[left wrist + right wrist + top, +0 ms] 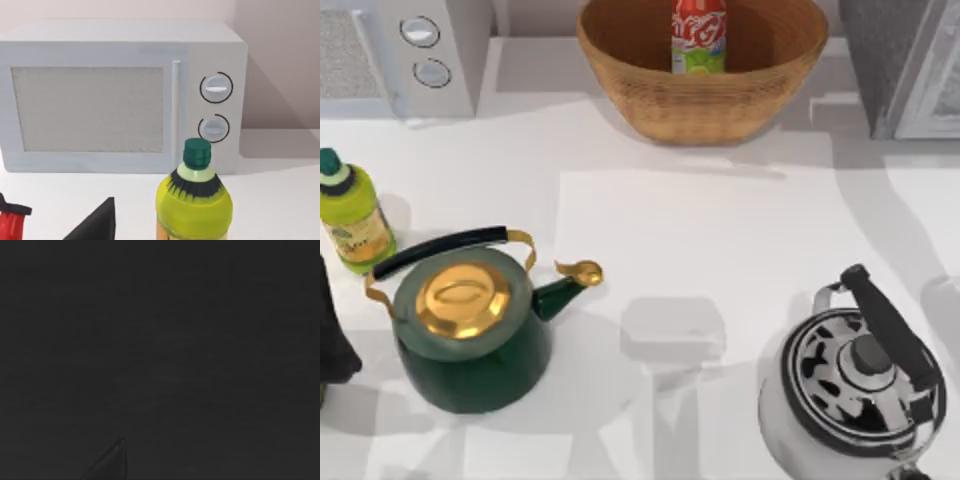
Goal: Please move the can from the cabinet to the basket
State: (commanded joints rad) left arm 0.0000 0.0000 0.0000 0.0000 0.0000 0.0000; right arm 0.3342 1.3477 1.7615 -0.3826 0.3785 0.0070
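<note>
Already the can stood inside the basket at the back of the table, upright, its long axis vertical, red part up and lime-green band down; the cabinet sat just beside the basket on the right; so the transfer looked done, and I judged the step in hand to be the retreat, with nothing left but keeping both arms clear of the basket. The left arm rested at the left edge near the bottle; whether either hand was wide or narrow I could not tell; the right wrist view was dark.
</note>
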